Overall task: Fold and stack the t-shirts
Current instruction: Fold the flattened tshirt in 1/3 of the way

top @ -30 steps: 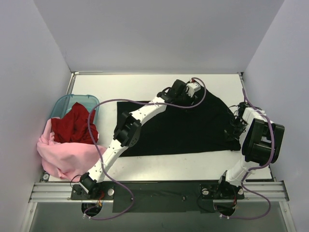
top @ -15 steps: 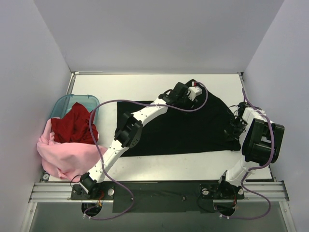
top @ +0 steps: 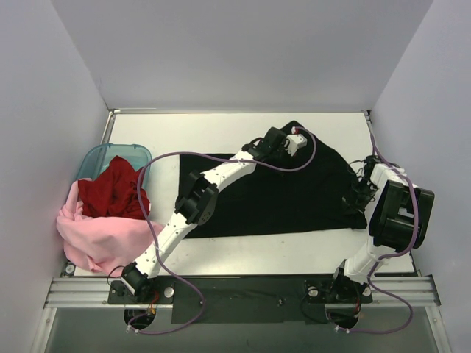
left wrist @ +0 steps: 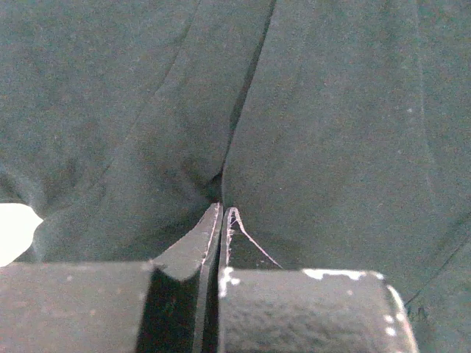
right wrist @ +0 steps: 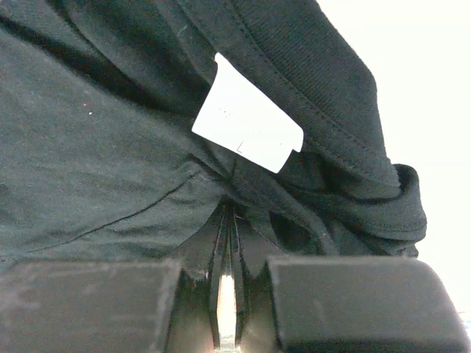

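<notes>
The black t-shirt [top: 272, 195] lies spread over the middle of the table. My left gripper [top: 296, 132] reaches to its far edge and is shut on a pinch of the black cloth [left wrist: 316, 132], jaws pressed together at the tips [left wrist: 223, 210]. At the shirt's right end my right gripper [top: 358, 193] is shut on bunched black cloth just below a white size label [right wrist: 246, 125], and its fingertips [right wrist: 229, 213] are buried in folds. The red t-shirt [top: 110, 193] and the pale pink t-shirt [top: 99, 235] lie heaped at the left.
A translucent teal tub [top: 99, 156] stands at the left wall, with the red and pink shirts spilling out of it. White walls close in the table on three sides. Purple cables loop along both arms. Bare white table [top: 221, 132] shows behind the shirt.
My left gripper has shut on the black shirt's far edge after lowering slightly. The right arm has not moved.
</notes>
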`<state>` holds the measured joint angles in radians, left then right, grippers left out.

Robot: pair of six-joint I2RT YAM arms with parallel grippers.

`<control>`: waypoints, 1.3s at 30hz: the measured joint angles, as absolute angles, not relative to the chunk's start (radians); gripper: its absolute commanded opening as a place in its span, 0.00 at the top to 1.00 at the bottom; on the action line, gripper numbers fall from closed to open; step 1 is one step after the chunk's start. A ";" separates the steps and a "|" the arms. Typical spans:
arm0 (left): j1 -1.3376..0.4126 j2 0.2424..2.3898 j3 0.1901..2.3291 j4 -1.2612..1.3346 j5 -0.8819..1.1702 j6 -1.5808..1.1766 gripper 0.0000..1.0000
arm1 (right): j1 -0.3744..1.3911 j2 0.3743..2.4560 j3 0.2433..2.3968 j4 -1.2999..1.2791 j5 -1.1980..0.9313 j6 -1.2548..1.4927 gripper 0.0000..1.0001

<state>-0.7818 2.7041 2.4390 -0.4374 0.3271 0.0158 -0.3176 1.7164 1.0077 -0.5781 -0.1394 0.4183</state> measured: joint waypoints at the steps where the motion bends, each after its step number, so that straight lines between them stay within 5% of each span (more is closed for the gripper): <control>1: -0.782 2.704 2.439 -0.437 0.329 0.015 1.00 | -0.320 1.716 1.008 -0.578 -0.140 0.418 1.00; 29: -0.762 2.702 2.447 -0.437 0.301 0.085 1.00 | -0.361 1.709 0.975 -0.566 -0.143 0.418 1.00; 34: -0.760 2.701 2.448 -0.437 0.318 0.105 0.63 | -0.319 1.710 1.005 -0.575 -0.165 0.396 0.95; 39: -0.753 2.696 2.459 -0.439 0.363 0.118 0.48 | -0.280 1.697 1.101 -0.589 -0.201 0.377 0.86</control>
<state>-0.7532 2.6965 2.4592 -0.4393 0.3626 0.1184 -0.2798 1.6970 1.1011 -0.5888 -0.2012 0.3771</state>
